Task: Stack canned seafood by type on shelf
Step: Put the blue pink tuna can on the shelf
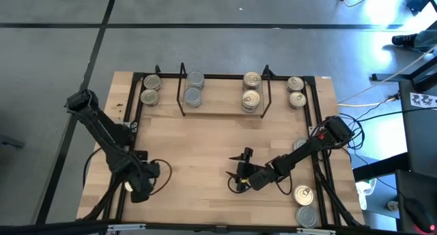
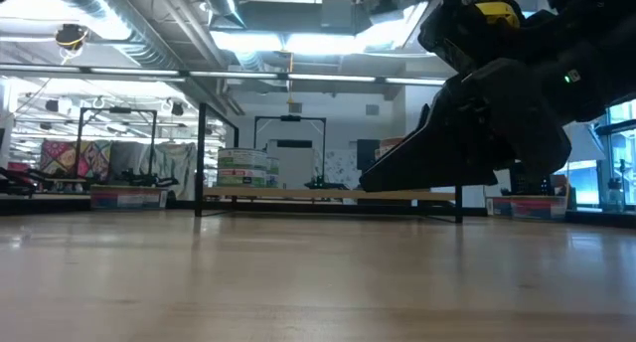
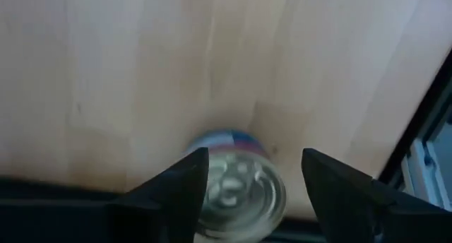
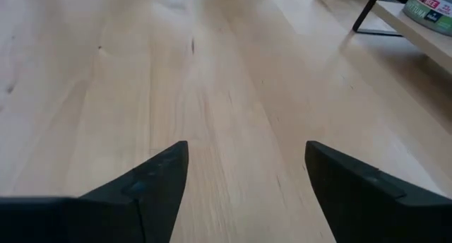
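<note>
Currently the left hand stood spread over a gold-lidded tin at the near left corner of the counter, fingers still above it; contact could not be made out, so probably not yet gripped. Right hand waited released and empty, low over mid-counter. On the shelf silver tins and gold tins were stacked apart. Step: pick-up. Next move would call for closing squarely on the tin, then carrying it to the gold stack.

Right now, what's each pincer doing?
Left pincer: open above a tin, not gripping.
Right pincer: open, empty, over the table.
</note>
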Robot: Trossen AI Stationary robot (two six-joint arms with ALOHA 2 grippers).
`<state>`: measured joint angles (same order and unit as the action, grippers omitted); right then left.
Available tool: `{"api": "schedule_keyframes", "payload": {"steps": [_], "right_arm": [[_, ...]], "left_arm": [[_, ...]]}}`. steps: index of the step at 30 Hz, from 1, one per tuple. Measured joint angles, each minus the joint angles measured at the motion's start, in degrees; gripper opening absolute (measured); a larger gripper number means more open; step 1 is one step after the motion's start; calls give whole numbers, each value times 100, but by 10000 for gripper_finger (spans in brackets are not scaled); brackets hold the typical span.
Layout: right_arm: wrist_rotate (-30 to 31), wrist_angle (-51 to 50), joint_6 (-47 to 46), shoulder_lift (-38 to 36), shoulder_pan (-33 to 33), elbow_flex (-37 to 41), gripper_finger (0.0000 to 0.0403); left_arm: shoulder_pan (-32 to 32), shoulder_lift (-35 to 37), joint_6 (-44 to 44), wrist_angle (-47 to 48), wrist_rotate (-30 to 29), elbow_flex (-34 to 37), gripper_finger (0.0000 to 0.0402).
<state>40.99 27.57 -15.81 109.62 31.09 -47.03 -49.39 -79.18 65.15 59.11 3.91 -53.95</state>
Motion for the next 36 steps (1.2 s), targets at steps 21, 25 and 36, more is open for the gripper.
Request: {"api": "schedule_keyframes", "payload": {"steps": [21,25,36], "right_arm": [[-61,-4,-13,0,0,-2,282],[-63,-4,-16,0,0,-2,282],[-64,-19,-17,0,0,-2,282]], "left_arm": [[-867,31,807,-883,543,1068,191],[-718,22,667,-895,609,1091,189],[-39,17,-139,-1247,245,1097,184]]}}
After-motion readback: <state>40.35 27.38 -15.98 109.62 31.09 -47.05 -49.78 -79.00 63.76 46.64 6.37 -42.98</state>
